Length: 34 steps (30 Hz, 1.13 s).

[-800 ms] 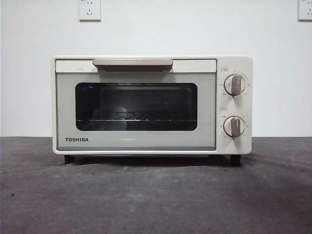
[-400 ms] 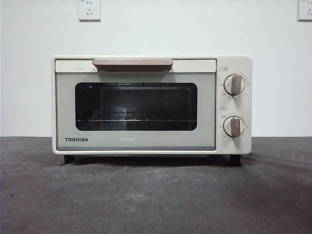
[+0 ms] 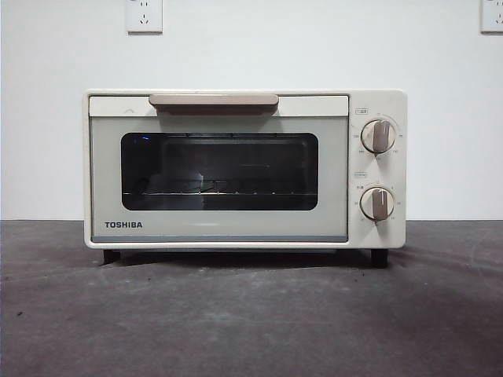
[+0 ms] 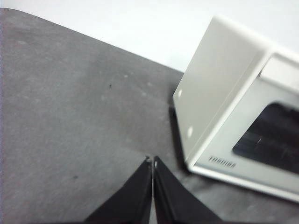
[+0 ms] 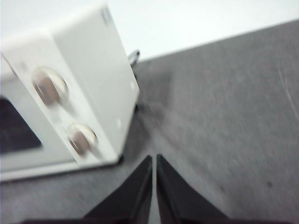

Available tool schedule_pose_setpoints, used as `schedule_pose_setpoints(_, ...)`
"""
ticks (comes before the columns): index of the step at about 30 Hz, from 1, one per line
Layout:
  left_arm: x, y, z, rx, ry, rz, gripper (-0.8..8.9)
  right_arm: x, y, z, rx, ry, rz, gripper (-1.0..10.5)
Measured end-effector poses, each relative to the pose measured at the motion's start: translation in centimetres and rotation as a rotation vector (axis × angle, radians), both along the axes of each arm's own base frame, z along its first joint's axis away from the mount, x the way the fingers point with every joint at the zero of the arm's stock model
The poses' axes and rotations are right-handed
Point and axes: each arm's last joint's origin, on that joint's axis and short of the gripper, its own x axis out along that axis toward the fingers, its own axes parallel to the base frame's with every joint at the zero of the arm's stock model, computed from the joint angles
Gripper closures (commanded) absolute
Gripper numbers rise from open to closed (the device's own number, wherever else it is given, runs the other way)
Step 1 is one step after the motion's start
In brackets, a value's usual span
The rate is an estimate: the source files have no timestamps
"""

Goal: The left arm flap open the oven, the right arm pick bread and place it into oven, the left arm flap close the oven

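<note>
The cream-white oven point(image 3: 220, 228) stands in the middle of the front view with its door shut. Its beige handle point(image 3: 214, 101) lies flat along the top. Behind the dark glass I make out only the wire rack point(image 3: 236, 192). The bread is out of view in every frame. My left gripper point(image 4: 153, 161) hovers shut and empty over the grey table, off the oven's point(image 4: 219, 93) plain side wall. My right gripper point(image 5: 154, 158) is shut and empty too, off the oven's point(image 5: 93, 70) knob side. Neither arm shows in the front view.
Two beige knobs point(image 3: 378, 136) point(image 3: 378, 203) sit on the oven's right panel. The dark grey table point(image 3: 251, 314) stretches in front of the oven. A white wall with two sockets point(image 3: 144, 16) point(image 3: 492, 16) stands behind it.
A pale reflection low in the oven's window has faded. The oven and its door have not moved.
</note>
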Motion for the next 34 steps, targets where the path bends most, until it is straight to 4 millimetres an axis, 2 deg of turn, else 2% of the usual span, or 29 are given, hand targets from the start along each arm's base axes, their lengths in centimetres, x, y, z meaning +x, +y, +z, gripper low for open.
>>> schedule_pose_setpoints(4,-0.3,-0.1,3.6,-0.054,-0.063,-0.023,8.03,-0.5,0.0,2.9,0.054,-0.058,-0.001,9.4)
schedule_pose_setpoints(8,-0.3,-0.2,7.2,-0.068,-0.09,-0.052,8.03,-0.8,0.0,5.4,0.076,-0.044,0.019,9.4)
schedule_pose_setpoints(16,1.2,-1.0,13.6,-0.069,-0.009,-0.238,8.03,-0.5,0.5,10.6,0.081,0.048,0.169,9.4)
schedule_pose_setpoints(20,1.9,-1.7,16.1,-0.06,0.012,-0.354,8.03,0.0,0.7,12.7,0.059,0.104,0.262,9.4)
schedule_pose_setpoints(27,3.2,-3.4,18.3,0.027,0.099,-0.537,8.03,0.8,1.2,15.3,-0.007,0.203,0.403,9.4)
schedule_pose_setpoints(34,3.6,-4.8,17.9,0.167,0.097,-0.725,8.03,0.7,1.9,16.3,-0.137,0.168,0.504,9.4)
